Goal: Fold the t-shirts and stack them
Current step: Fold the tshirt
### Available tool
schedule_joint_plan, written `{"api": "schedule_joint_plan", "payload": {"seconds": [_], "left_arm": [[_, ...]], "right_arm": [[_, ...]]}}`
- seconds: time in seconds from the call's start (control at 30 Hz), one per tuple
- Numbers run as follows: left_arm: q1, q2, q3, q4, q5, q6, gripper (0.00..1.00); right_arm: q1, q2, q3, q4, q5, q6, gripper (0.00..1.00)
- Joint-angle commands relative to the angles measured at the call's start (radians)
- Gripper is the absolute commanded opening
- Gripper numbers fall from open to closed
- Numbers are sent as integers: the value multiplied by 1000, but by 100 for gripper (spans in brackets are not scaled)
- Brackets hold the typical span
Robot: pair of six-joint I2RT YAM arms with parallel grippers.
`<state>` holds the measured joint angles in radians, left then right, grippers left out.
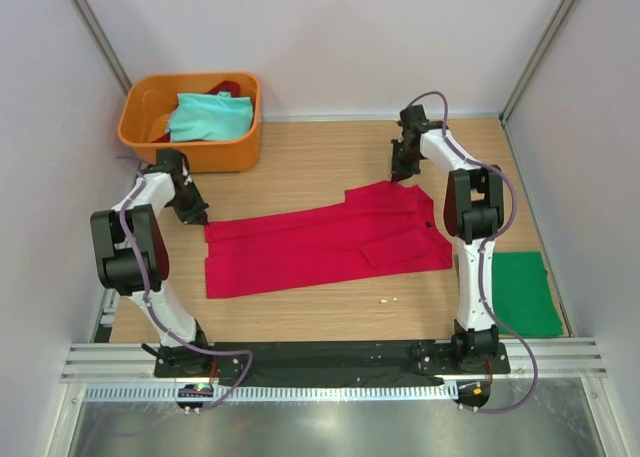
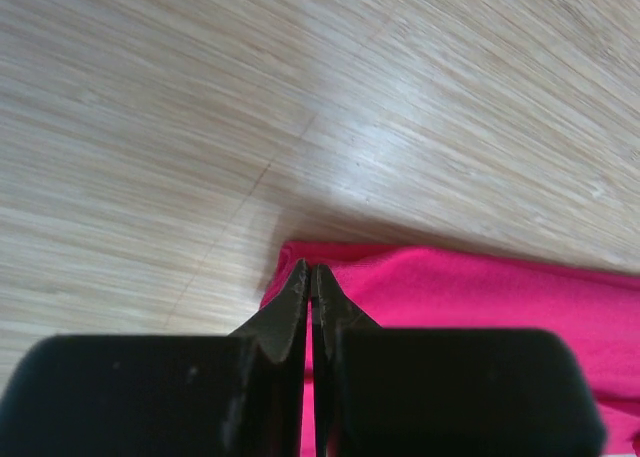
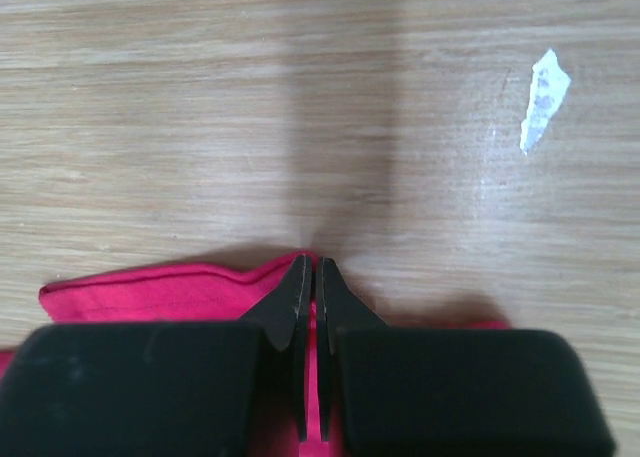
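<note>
A red t-shirt (image 1: 330, 242) lies partly folded across the middle of the table. My left gripper (image 1: 196, 215) is at its far left corner. In the left wrist view the left gripper (image 2: 312, 270) is shut on the corner of the red cloth (image 2: 480, 287). My right gripper (image 1: 402, 170) is at the shirt's far right edge. In the right wrist view the right gripper (image 3: 313, 263) is shut on the raised hem of the red shirt (image 3: 150, 292). A folded green t-shirt (image 1: 527, 292) lies flat at the near right.
An orange basket (image 1: 140, 127) at the far left holds a teal shirt (image 1: 208, 117) and some dark red cloth. A white scrap (image 3: 543, 97) lies on the wood beyond the right gripper. Small white bits (image 1: 388, 300) lie near the shirt's front edge.
</note>
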<state>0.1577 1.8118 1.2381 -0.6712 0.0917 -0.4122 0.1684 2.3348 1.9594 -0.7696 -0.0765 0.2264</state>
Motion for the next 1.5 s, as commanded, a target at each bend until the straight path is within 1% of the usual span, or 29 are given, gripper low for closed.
{"api": "schedule_joint_plan", "payload": {"seconds": [0.0, 0.2, 0.37, 0.63, 0.8, 1.2, 1.47], "left_arm": [[5, -86, -20, 2, 32, -3, 0], [-6, -138, -61, -1, 63, -7, 0], [-14, -181, -98, -11, 78, -4, 0], [-15, -258, -181, -51, 40, 12, 0], [-15, -270, -201, -71, 8, 12, 0], [-15, -253, -207, -102, -58, 13, 0], [-15, -238, -218, -113, -84, 19, 0]], "right_arm": [[6, -120, 24, -31, 14, 31, 1], [6, -212, -20, -74, -2, 44, 1], [6, -288, -112, -122, -25, 57, 1], [6, -445, -312, -119, -54, 71, 1], [8, -520, -384, -120, -54, 73, 1], [0, -592, -458, -152, -40, 50, 1], [-7, -644, -563, -134, -34, 30, 1]]}}
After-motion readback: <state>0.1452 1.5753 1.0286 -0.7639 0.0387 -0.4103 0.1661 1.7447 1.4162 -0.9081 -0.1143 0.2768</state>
